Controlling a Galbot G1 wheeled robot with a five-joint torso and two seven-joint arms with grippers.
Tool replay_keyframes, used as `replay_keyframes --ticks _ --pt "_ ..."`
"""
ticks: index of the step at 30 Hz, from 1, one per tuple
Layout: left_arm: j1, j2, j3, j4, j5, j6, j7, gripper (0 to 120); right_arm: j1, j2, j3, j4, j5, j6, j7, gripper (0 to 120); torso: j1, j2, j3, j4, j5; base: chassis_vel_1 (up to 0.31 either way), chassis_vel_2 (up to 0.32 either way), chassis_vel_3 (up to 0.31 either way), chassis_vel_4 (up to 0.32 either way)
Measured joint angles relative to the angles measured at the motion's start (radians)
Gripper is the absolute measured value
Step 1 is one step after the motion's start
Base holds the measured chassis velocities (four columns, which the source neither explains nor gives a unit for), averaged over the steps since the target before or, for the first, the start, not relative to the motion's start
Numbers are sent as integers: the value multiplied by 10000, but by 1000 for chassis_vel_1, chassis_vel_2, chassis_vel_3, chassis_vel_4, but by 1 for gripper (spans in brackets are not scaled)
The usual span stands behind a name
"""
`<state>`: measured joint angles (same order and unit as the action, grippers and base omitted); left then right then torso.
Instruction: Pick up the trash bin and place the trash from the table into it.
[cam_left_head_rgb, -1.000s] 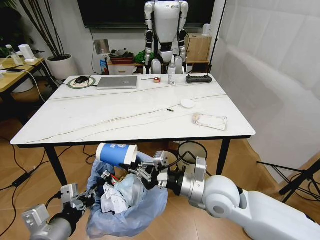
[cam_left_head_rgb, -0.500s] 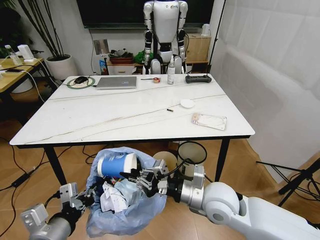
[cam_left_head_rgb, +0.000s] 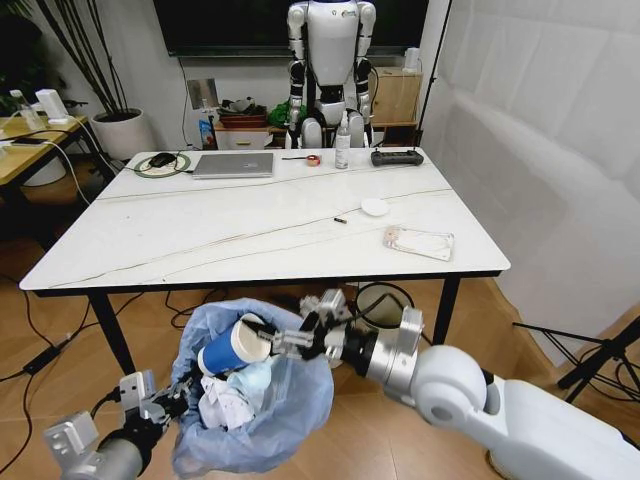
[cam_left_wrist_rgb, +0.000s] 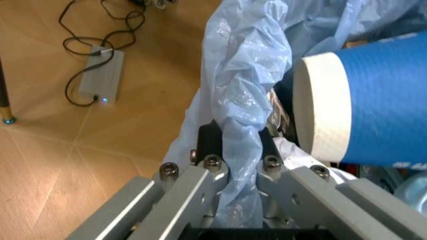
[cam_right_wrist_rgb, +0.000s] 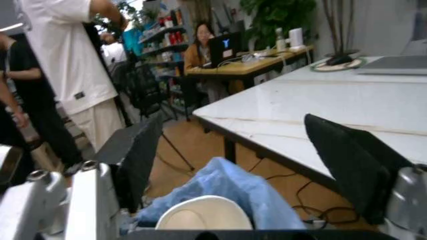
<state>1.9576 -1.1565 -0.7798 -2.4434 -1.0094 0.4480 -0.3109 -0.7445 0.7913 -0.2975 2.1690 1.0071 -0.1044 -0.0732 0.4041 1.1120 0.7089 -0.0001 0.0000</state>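
I see my left gripper low at the near left, below the table's near edge, its fingers pressed together on a fold of the light-blue bag that lines the trash bin. In the left wrist view the crinkled plastic runs straight down between the two black pads, and the bin stands on the floor just in front of the table.

My right gripper reaches in from the right and sits just above the bin's mouth, fingers spread apart. The blue paper cup lies tilted in the bag opening, its white rim toward that gripper and just beside the fingertips; I cannot tell whether they touch. Under the cup I make out crumpled white paper inside the bag.

On the tabletop, toward the right, a small round white lid and a flat clear wrapper lie near each other.
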Motion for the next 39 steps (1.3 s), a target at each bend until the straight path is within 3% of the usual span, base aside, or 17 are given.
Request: replay_keyframes --ticks 6,19,22,31,34,39 --pt "69 -30 -12 -5 -2 -32 -169 0 -88 305 939 -383 71 4 973 100 0 0 0 0 0 0 0 0 0" --pt "394 -20 -378 -269 -11 28 -395 0 440 1145 2020 -2543 -881 121 2196 100 0 0 1 1 1 0 0 0 0" --pt "351 75 -436 -302 -106 87 -407 0 773 1336 2265 -3223 -986 -523 2374 100 0 0 1 1 1 0 0 0 0" --pt "232 187 -385 -334 -190 148 -384 0 1796 2158 3035 -5438 -1762 -2308 2026 100 1 -1 1 -1 -1 0 0 0 0" --pt "227 180 -397 -380 -189 149 -371 0 2244 2707 3100 -6854 -2540 -2178 1373 100 1 -1 2 2 1 0 0 0 0" --pt "222 144 -403 -437 -189 149 -360 0 2445 2915 3068 -7466 -2804 -1994 1185 100 1 -1 1 0 0 0 0 0 0"
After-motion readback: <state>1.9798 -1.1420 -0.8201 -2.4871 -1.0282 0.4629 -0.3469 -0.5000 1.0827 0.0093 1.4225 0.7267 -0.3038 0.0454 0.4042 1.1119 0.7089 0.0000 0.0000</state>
